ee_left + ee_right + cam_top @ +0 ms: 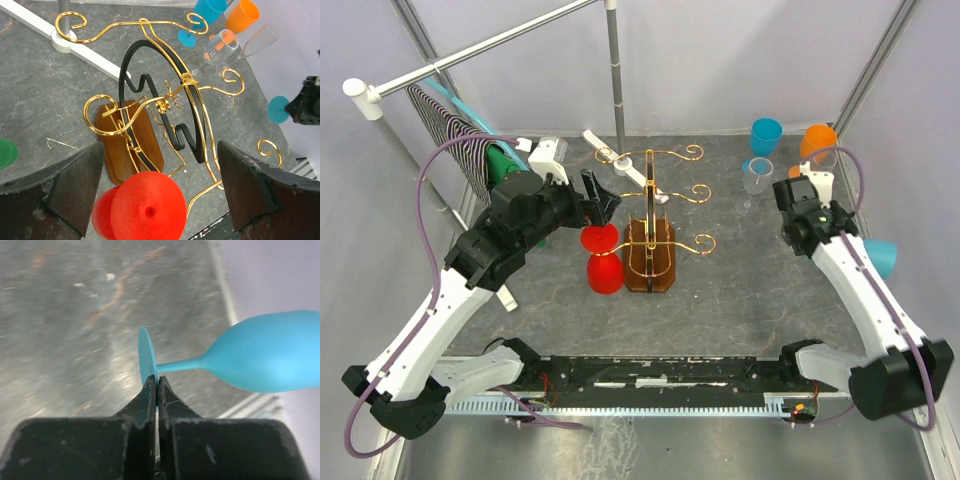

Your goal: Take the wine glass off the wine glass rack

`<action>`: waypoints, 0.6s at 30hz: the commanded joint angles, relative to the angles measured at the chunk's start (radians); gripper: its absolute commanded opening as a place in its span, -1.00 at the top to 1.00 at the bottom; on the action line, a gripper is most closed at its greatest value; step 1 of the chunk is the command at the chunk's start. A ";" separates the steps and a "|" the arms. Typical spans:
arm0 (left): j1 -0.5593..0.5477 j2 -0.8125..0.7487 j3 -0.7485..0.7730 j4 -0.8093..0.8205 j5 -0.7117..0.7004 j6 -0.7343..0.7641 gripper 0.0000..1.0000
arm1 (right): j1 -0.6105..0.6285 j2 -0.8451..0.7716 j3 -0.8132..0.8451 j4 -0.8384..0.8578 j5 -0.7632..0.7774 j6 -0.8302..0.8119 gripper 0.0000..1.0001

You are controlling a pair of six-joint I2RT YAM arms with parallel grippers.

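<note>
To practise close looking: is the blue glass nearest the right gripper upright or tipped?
Tipped: the blue glass is on its side, stem level, foot standing on edge.

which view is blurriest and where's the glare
Right wrist view: the table is soft and streaked with glare, the blue glass sharper; left wrist view: the rack is crisp with gold glints; top view: even light, everything sharp.
</note>
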 commanded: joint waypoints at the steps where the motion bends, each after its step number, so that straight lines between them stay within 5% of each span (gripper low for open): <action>1: 0.002 -0.024 0.047 0.005 0.004 0.053 -0.98 | -0.004 0.129 -0.017 0.091 0.415 -0.130 0.99; 9: 0.002 -0.026 0.062 -0.018 -0.010 0.067 -0.98 | -0.007 0.418 -0.053 0.263 0.619 -0.248 0.99; 18: 0.002 -0.029 0.051 -0.013 -0.021 0.071 -0.98 | -0.007 0.734 0.051 0.114 0.707 -0.064 0.99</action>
